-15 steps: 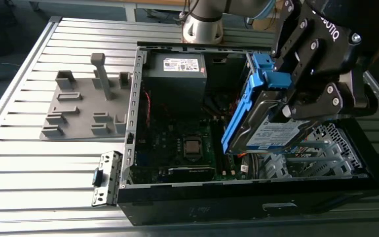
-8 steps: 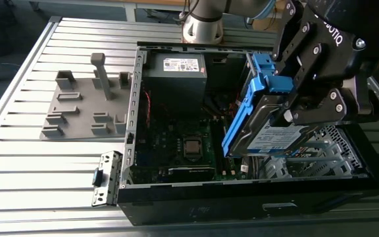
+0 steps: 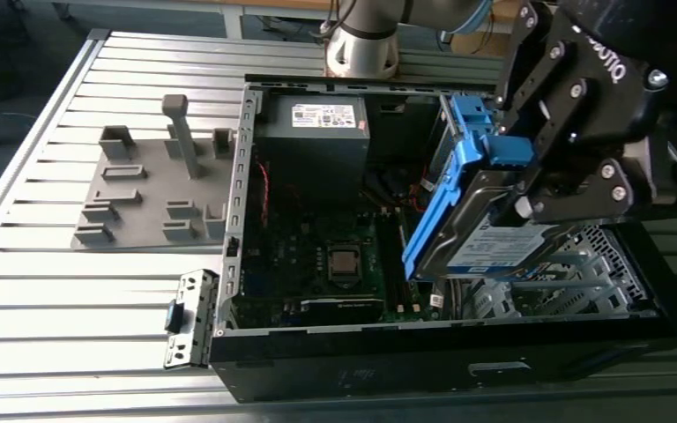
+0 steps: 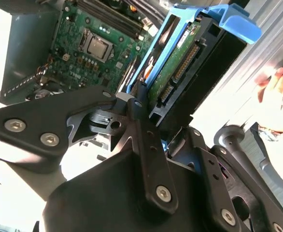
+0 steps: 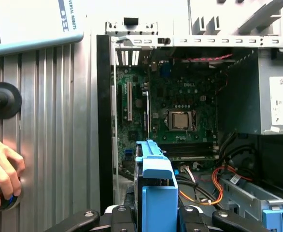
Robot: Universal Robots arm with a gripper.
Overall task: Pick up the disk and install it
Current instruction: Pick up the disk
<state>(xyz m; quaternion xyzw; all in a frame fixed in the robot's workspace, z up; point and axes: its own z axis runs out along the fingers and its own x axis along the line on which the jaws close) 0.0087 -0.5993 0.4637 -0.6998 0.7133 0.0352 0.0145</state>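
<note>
Exterior view: the tool [image 3: 535, 181] is clamped on the disk [image 3: 479, 238], gripping near its upper end by the blue rail frame [image 3: 462, 167]. The disk hangs from the tool toward 7 o'clock with its long axis steeply tilted. Its lower end is inside the open PC case [image 3: 239, 220], over the metal drive cage [image 3: 574, 264] at the case's 4 o'clock corner. It looks unseated to me; I can't tell whether the low end touches the cage. From the disk, the motherboard [image 3: 327, 256] is at 9 o'clock and the grey box [image 3: 313, 132] at 11. The case sits on the slatted table [image 3: 80, 308].

Second wrist view: the fingers [image 4: 140, 130] pinch the disk [image 4: 173, 65] across its thickness. Its connector edge faces the camera and its long axis runs straight away from the tool. A person's hand [image 4: 276, 89] is outside the case.

First wrist view: the disk [image 5: 156, 179] is edge-on in the tool [image 5: 156, 215], with the motherboard [image 5: 180, 111] beyond it. A bare blue bracket [image 5: 279, 217] sits nearby.
</note>
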